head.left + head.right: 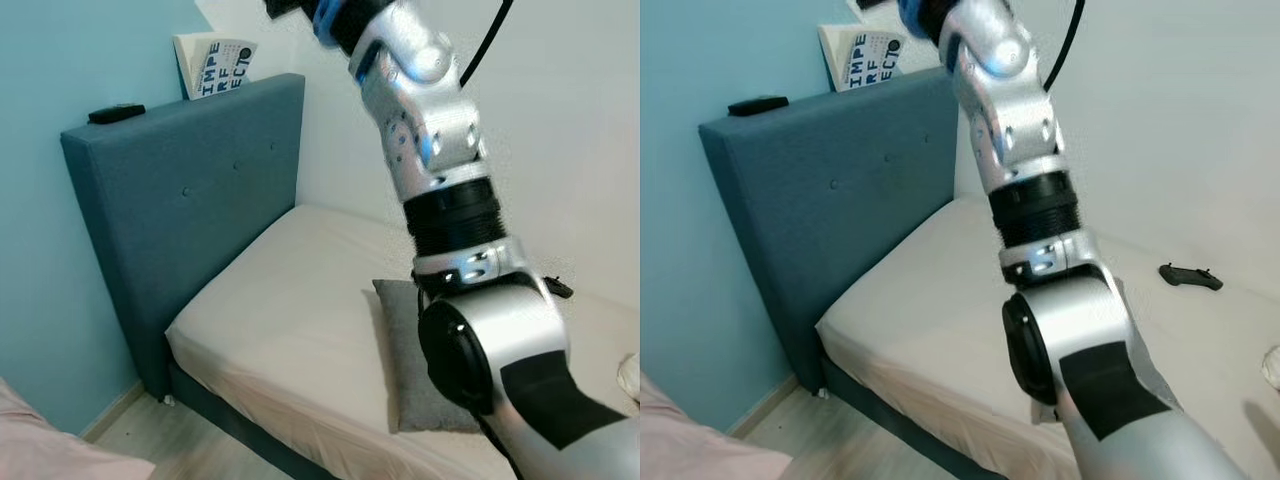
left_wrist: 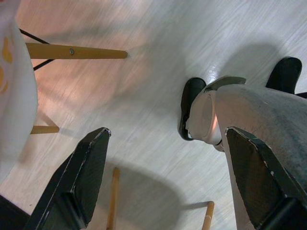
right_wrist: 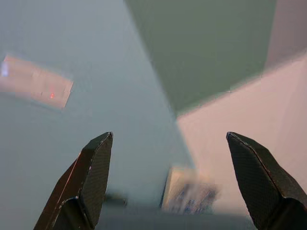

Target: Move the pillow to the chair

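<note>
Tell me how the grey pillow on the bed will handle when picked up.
The grey pillow lies flat and thin on the mattress, so it will probably sag if gripped by one edge. It looks soft, likely light. Its fabric cover should not slip much.

Setting: bedroom in a home. Bed (image 1: 290,330) with bare cream mattress and dark blue buttoned upholstered headboard (image 1: 190,200), set in a corner between a light blue wall (image 1: 40,230) and a white one. Book (image 1: 215,65) and small black device (image 1: 116,113) rested on the headboard top. Grey pillow (image 1: 405,370) lay on the mattress. Pale wood-plank floor (image 2: 144,96); wooden chair legs (image 2: 76,51).
</note>
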